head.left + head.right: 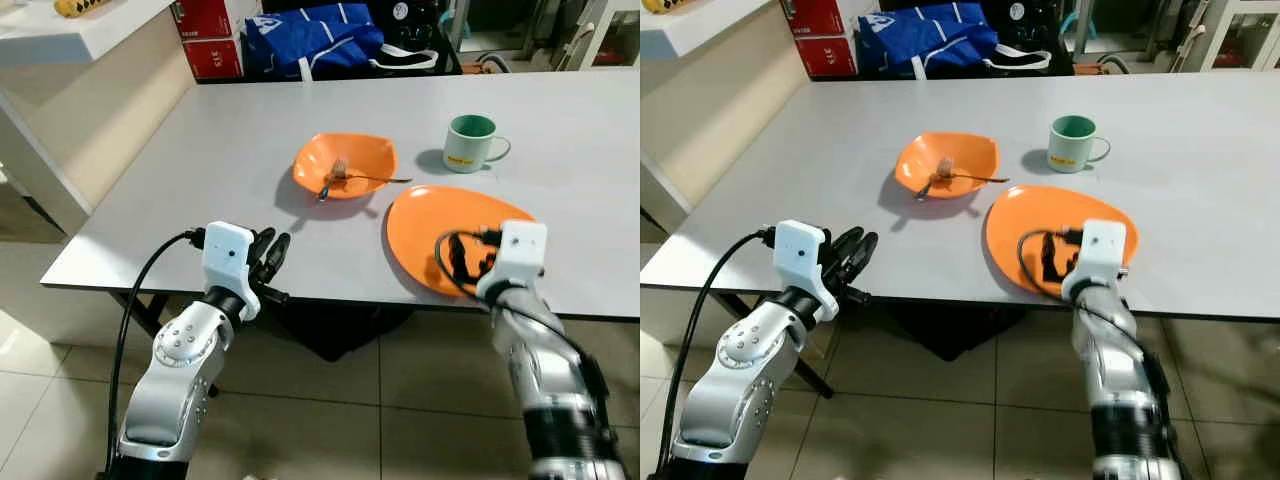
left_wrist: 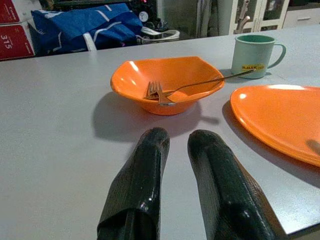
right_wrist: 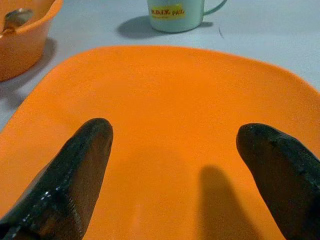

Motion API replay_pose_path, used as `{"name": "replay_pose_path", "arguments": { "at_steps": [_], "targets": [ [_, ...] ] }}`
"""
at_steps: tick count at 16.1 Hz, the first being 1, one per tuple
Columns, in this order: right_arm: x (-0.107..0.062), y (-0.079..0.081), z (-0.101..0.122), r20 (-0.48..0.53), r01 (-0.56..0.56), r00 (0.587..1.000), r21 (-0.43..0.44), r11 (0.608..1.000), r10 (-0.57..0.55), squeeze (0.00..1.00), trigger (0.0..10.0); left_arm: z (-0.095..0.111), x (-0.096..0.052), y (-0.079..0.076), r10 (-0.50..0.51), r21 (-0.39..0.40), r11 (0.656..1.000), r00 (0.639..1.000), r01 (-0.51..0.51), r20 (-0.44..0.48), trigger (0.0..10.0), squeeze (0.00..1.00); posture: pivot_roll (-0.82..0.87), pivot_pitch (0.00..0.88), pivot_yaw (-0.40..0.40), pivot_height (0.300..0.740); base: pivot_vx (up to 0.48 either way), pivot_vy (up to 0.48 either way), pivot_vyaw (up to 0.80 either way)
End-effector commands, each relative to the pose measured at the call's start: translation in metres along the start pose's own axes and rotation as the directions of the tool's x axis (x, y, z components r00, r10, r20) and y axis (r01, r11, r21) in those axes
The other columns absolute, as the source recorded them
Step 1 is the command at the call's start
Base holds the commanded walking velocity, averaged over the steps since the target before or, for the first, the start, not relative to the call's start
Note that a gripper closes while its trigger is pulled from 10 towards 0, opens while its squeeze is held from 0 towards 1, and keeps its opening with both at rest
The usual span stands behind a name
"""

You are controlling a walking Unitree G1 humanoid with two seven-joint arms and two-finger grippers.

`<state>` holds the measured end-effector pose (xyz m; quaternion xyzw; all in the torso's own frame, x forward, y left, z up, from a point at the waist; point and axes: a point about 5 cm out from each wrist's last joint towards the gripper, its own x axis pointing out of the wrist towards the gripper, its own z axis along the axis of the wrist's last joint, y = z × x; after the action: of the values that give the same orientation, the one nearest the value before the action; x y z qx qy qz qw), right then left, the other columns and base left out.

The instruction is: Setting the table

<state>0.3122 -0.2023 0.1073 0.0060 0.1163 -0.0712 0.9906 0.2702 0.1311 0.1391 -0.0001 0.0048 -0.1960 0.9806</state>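
On the grey table [image 1: 190, 180] an orange bowl [image 1: 350, 155] holds a metal fork [image 1: 368, 178], its handle resting over the rim. To the bowl's right a large orange plate [image 1: 430, 215] lies at the near edge. A green mug [image 1: 470, 143] stands behind the plate. My right gripper [image 3: 175, 165] is open and hovers just above the plate's near part, with nothing between its fingers. My left gripper [image 1: 268, 255] is at the table's near edge, pointing toward the bowl [image 2: 165, 85]. Its fingers [image 2: 140, 200] are open and hold nothing.
A blue bag [image 1: 310, 40] and red boxes [image 1: 210, 35] sit beyond the table's far edge. A white counter [image 1: 70, 35] stands to the left. The floor [image 1: 400, 390] below is tiled, and something dark lies under the table.
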Motion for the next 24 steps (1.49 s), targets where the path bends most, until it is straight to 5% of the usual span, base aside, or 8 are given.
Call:
{"name": "replay_pose_path", "arguments": {
  "at_steps": [1,8,12,17,24],
  "targets": [
    [0.005,-0.003,-0.001,0.001,0.012,1.000,-0.006,1.000,-0.012,0.00,10.0,0.002,-0.001,0.004,0.015,0.010,1.000,1.000,-0.015,0.006,10.0,0.00,-0.22,0.046,0.127,0.740,0.000,0.000,0.00],
    [0.027,-0.001,0.010,0.082,0.022,0.997,-0.064,0.998,-0.017,0.00,10.0,0.004,-0.001,0.005,0.022,0.011,1.000,1.000,-0.022,0.010,10.0,0.00,-0.21,0.042,0.131,0.740,0.000,0.000,0.00],
    [0.013,-0.014,0.061,0.377,0.117,0.924,-0.123,0.986,-0.062,0.00,10.0,0.004,0.002,0.005,0.025,0.005,1.000,0.999,-0.025,0.020,10.0,0.00,-0.23,0.028,0.130,0.740,0.000,0.000,0.00],
    [-0.005,-0.029,0.047,0.393,0.192,0.912,-0.150,0.970,-0.120,0.00,10.0,0.005,0.007,0.003,0.020,0.000,1.000,0.999,-0.020,0.030,10.0,0.00,-0.26,0.011,0.133,0.740,0.000,0.000,0.00],
    [0.005,0.014,0.044,0.326,-0.018,0.942,-0.186,0.982,0.079,0.00,10.0,0.005,-0.001,0.006,0.049,0.003,0.999,0.998,-0.049,0.030,10.0,0.00,-0.21,0.026,0.110,0.740,0.000,0.000,0.00]
  ]
}}
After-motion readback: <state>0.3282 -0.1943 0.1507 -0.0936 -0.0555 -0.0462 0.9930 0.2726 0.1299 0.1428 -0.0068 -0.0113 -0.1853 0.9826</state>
